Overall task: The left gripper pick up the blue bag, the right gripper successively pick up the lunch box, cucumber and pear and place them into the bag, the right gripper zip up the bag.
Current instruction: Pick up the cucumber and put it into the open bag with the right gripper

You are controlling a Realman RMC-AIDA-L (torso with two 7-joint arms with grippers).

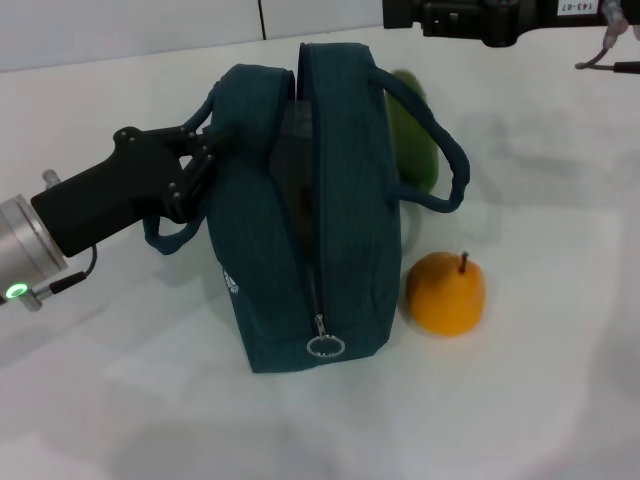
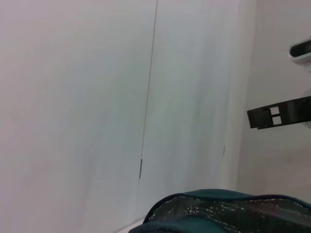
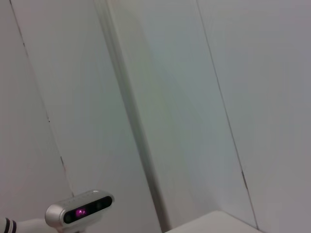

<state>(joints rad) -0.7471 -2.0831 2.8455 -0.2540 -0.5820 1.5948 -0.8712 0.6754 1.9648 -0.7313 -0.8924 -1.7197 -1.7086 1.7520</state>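
Blue bag point(image 1: 330, 210) stands upright on the white table point(image 1: 540, 400), roughly centred in the head view. Top opening gapes along most of its length; the zipper point(image 1: 318, 290) is closed only at the near end, where the metal ring pull point(image 1: 325, 346) hangs down the end face. Small white logo point(image 1: 231, 285) on the bag's left side panel. Dark interior is visible through the gap; contents cannot be made out.

Left gripper point(image 1: 196, 160) reaches in from the robot's left, its fingers pressed together on the bag's left side panel near the top edge. Silver wrist with green light point(image 1: 16, 291) sits at the left edge of the head view. Left wrist view shows the bag's rim with silver quilted lining point(image 2: 228, 213) and a pale wall behind.

Cucumber point(image 1: 415, 135) lies on the table behind the bag's right side, partly hidden by the bag and its right handle point(image 1: 440, 165). Pear point(image 1: 446, 293) sits on the table just beside the bag's near right corner, stem up, apparently not touching it.

Right gripper point(image 1: 470, 18) is at the top edge of the head view, beyond the bag and well apart from it; cannot tell whether its fingers are spread or closed. Right wrist view shows wall panels and a small grey camera unit point(image 3: 80, 212).
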